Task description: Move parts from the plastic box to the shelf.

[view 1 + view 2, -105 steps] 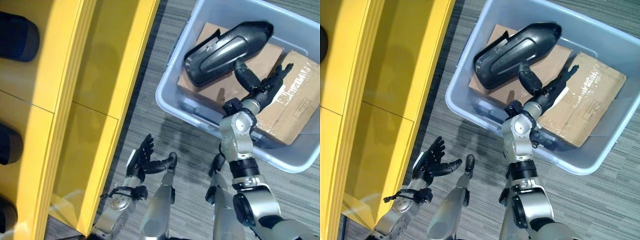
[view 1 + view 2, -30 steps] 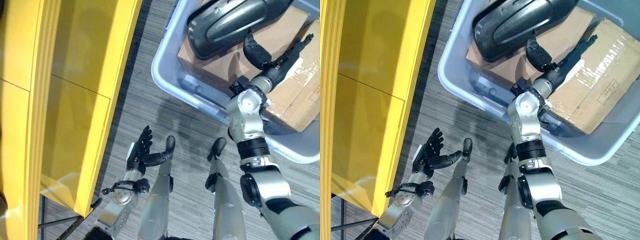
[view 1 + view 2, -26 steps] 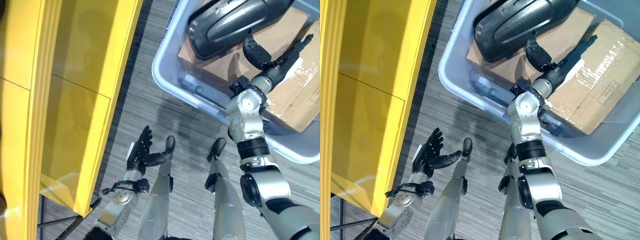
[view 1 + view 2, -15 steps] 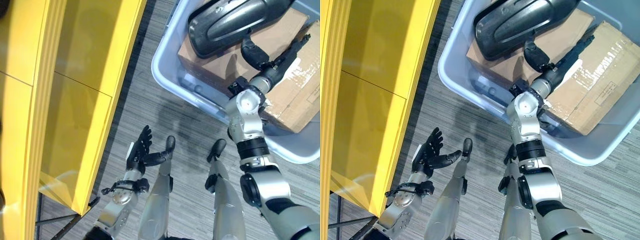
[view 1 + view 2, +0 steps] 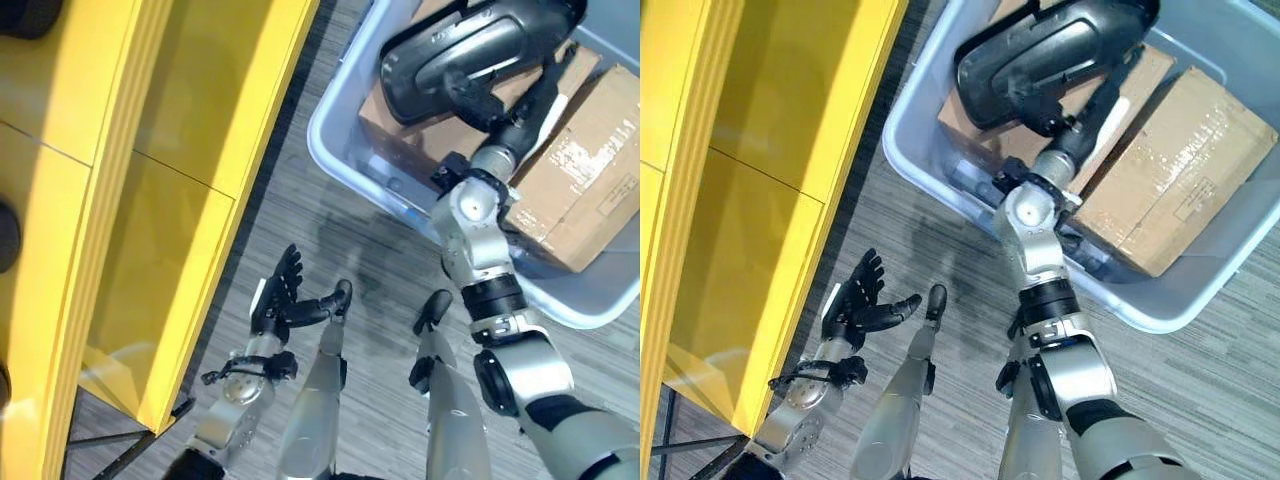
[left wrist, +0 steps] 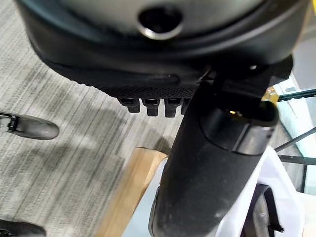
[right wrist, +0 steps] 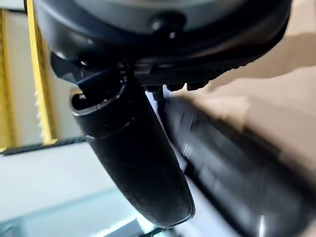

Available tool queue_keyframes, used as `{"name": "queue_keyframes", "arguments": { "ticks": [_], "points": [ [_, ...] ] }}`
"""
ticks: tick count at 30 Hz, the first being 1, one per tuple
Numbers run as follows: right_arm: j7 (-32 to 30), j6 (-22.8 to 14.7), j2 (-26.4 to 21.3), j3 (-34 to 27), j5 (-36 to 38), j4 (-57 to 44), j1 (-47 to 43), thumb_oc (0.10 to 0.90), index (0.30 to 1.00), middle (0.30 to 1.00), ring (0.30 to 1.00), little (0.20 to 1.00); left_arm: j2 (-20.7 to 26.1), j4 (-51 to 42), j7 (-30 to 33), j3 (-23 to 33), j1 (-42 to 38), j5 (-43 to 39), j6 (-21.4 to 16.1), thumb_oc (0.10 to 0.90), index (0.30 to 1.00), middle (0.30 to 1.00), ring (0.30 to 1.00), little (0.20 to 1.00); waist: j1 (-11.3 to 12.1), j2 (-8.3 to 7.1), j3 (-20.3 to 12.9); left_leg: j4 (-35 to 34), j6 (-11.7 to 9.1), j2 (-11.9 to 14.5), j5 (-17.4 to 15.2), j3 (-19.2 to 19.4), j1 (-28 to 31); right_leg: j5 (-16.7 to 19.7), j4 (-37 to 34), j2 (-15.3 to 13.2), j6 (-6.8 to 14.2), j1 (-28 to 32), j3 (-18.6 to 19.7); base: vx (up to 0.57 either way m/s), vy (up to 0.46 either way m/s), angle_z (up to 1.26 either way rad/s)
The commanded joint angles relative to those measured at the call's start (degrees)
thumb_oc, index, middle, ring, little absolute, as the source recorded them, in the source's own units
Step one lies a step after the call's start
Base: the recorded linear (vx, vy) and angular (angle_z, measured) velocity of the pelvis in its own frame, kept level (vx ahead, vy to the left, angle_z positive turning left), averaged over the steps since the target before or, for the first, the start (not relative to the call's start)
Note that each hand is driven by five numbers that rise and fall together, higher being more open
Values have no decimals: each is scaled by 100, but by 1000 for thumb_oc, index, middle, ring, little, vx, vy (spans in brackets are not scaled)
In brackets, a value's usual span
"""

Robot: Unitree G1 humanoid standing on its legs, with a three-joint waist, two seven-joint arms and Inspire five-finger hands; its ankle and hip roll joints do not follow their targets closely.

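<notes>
- Grey striped carpet floor (image 5: 330, 215), with a yellow shelf (image 5: 150, 180) along the robot's left and a pale plastic box (image 5: 925, 150) ahead on the right.
- The right robot hand (image 5: 500, 115) reaches into the box, straight fingers held beside the dark moulded part (image 5: 460, 55), thumb over its shell; it is still moving and has not yet clasped.
- The left robot hand (image 5: 280, 305) hovers released over the floor, near the shelf.
- The part rests on cardboard boxes (image 5: 1170, 180) inside the box.
- It looks like a stiff, fairly light, glossy shell, probably slippery; its rim or edge seems the surest hold.
</notes>
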Motion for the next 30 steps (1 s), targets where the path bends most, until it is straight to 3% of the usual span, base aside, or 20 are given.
{"name": "queue_keyframes", "arguments": {
  "ticks": [1, 17, 30],
  "points": [
    [56, -414, 73, 130, -512, -692, -850, 900, 1000, 1000, 1000, 1000, 515, -786, 10, -140, 182, -107, -371, 900, 1000, 1000, 1000, 1000, 175, -466, 28, -54, 50, 165, -735, 296, 795, -356, 195, -580, 812, 595, 136, -3, 3, 4],
    [-40, -450, 170, 80, -503, -839, -938, 900, 1000, 1000, 1000, 1000, 609, -797, -11, -131, 233, -149, -348, 900, 1000, 1000, 1000, 1000, 154, -522, 21, -54, 48, 190, -743, 322, 930, -352, 180, -549, 803, 706, 157, -1, 0, 0],
    [-687, -77, 26, -210, -1301, -695, -1008, 900, 1000, 1000, 1000, 1000, 552, -757, 70, -143, 259, -31, -355, 900, 1000, 1000, 1000, 1000, 153, -435, 28, -54, 61, 194, -745, 331, 836, -375, 221, -547, 803, 582, 144, 0, 0, 0]
  ]
}}
